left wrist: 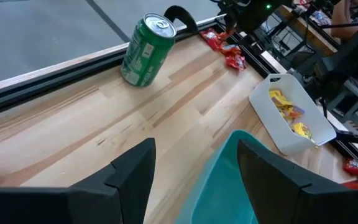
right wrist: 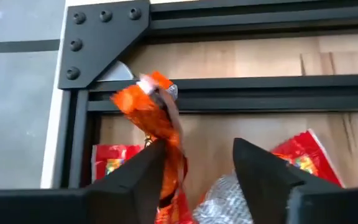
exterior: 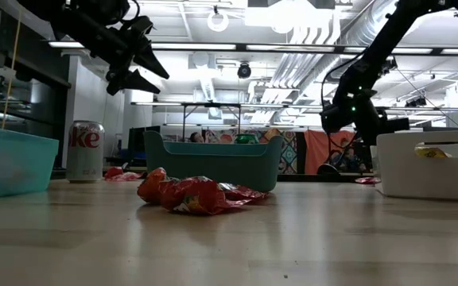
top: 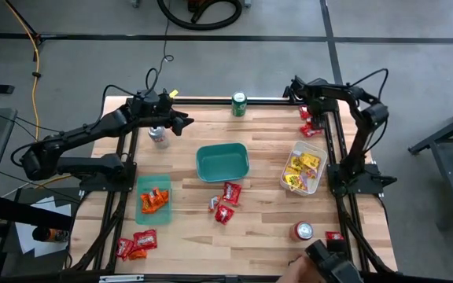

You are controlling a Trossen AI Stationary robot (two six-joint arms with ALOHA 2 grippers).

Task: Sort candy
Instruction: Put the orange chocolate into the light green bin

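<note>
Wooden tabletop [top: 258, 204] with a dark frame carries everything, seen from above. Two dark arms reach in from either side. A teal bin [top: 222, 162] sits near the centre; a white bin [top: 318, 179] on the right side holds yellow candy [top: 302, 170]; a smaller green tray [top: 140, 206] on the left side holds orange candy [top: 156, 198]. A green can [top: 239, 104] stands at the far edge, a silver can [top: 158, 136] stands below the left arm, and a red-and-silver can [top: 303, 230] stands near the front right.

Loose red candy [top: 228, 201] lies between the teal bin and the front edge; more red and orange packets [top: 136, 243] lie at the front left corner, and a red pile [top: 311, 126] lies at the far right corner.

Left pincer [left wrist: 194, 168] hangs above the tabletop beside the teal bin, its fingers about half open with nothing between them. Right pincer [right wrist: 197, 168] is low over the far right corner, above the red pile; a crumpled orange packet [right wrist: 155, 115] stands against one finger [right wrist: 143, 177], while the fingers stand partly apart, and whether they grip the packet cannot be told.
</note>
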